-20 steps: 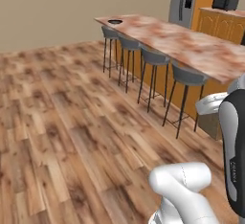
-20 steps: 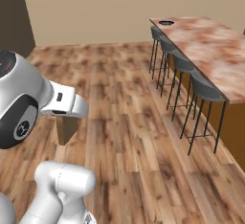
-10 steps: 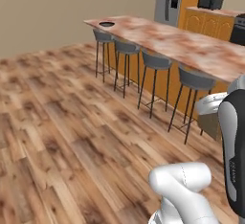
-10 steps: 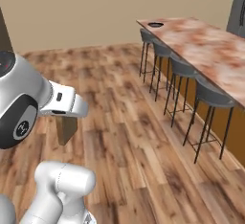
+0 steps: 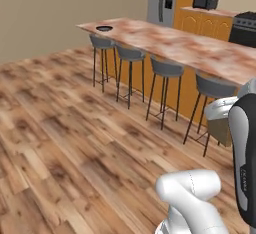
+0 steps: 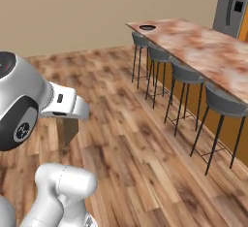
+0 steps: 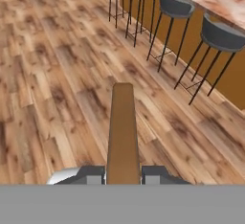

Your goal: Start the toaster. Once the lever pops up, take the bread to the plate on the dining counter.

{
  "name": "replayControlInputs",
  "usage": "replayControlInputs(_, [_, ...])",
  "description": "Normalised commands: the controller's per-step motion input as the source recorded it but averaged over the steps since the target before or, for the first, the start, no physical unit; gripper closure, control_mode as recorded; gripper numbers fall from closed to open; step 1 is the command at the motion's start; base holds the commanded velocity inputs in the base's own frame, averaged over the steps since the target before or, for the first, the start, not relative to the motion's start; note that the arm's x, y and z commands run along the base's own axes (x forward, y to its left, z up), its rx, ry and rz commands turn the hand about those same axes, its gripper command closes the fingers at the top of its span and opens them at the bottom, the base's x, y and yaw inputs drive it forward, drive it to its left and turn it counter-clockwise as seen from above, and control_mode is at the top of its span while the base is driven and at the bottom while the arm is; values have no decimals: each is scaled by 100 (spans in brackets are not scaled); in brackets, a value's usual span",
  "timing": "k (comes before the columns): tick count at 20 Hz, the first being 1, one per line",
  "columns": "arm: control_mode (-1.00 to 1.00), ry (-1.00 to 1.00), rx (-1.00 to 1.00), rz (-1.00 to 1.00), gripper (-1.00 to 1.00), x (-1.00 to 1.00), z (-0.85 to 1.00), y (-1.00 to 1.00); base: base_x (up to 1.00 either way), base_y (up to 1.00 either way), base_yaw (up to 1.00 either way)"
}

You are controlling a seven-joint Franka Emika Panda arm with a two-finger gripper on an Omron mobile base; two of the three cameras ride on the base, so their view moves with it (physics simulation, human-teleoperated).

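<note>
My gripper is shut on the bread, a tan-brown slice seen edge-on between the two dark fingertips. In the right base view the bread hangs below the white hand over the wood floor. From the left base view it shows beside the arm. The dining counter runs along the right with its pinkish marbled top. The plate, dark-rimmed, sits at the counter's far end, well away from my gripper.
Several grey bar stools line the counter's near side on thin black legs. A fridge, a microwave and a black oven stand beyond the counter. Wood floor lies open to the left.
The whole picture has shifted in both base views: the base has moved, and the counter and stools now sit further left and nearer. The bread stays held in the gripper.
</note>
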Motion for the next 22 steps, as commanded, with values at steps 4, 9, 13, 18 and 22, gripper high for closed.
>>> replayControlInputs(4, [100, 0, 0, 0, 100, 0, 0, 0, 55, 73, -27])
replayControlInputs(9, [100, 0, 0, 0, 100, 0, 0, 0, 57, 69, -27])
replayControlInputs(13, [100, 0, 0, 0, 100, 0, 0, 0, 57, 67, -27])
replayControlInputs(18, [100, 0, 0, 0, 100, 0, 0, 0, 57, 68, -26])
replayControlInputs(22, [100, 0, 0, 0, 100, 0, 0, 0, 46, 72, -25])
